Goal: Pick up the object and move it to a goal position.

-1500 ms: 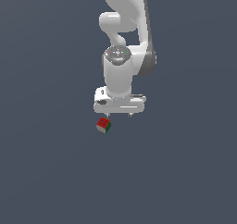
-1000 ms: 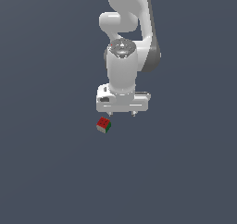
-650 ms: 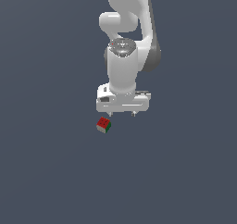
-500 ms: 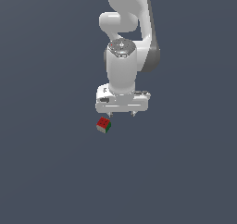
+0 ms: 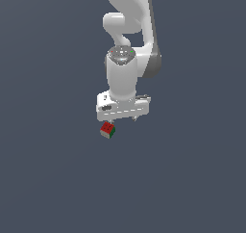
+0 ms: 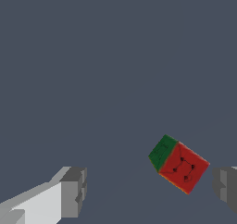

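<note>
Approach looks to be the step in hand: the white robot gripper hangs wide open and empty above the small red, green and beige cube, which lies off-centre between its grey fingertips and wants centring before descent.

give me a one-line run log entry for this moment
phase: approach | gripper: open, above floor | cube: on floor, between fingers, off-centre, untouched | grasp: not yet | goal: not visible
</note>
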### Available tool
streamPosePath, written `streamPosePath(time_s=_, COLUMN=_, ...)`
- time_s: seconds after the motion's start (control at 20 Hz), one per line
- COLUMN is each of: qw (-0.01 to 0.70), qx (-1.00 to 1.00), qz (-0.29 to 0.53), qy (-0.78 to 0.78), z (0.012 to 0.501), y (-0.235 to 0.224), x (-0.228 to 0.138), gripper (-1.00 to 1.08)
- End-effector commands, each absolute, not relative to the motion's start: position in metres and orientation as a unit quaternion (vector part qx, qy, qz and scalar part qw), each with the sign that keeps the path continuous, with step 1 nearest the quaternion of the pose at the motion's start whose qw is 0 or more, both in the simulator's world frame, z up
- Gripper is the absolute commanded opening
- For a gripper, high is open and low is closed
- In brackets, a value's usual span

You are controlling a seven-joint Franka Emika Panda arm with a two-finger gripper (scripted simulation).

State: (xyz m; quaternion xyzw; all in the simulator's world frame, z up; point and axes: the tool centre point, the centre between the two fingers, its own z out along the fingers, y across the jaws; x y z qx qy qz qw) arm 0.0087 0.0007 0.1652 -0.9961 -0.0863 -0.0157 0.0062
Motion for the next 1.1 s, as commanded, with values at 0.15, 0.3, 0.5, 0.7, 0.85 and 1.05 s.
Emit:
streamPosePath(time_s=0.15, qw=0.003, qx=-0.989, qz=-0.013, qy=-0.147, z=0.154, y=-0.011, x=0.006, gripper=1.00)
streamPosePath(time_s=0.3, qw=0.001, qx=-0.983, qz=-0.012, qy=-0.183, z=0.147, y=-0.018, x=0.004, gripper=1.00)
streamPosePath(time_s=0.5, qw=0.000, qx=-0.973, qz=-0.010, qy=-0.230, z=0.138, y=-0.027, x=0.002, gripper=1.00)
streamPosePath(time_s=0.7, qw=-0.001, qx=-0.961, qz=-0.008, qy=-0.277, z=0.130, y=-0.036, x=-0.001, gripper=1.00)
streamPosePath(time_s=0.85, qw=-0.002, qx=-0.950, qz=-0.007, qy=-0.311, z=0.123, y=-0.042, x=-0.003, gripper=1.00)
streamPosePath(time_s=1.05, qw=-0.002, qx=-0.934, qz=-0.005, qy=-0.357, z=0.115, y=-0.051, x=-0.006, gripper=1.00)
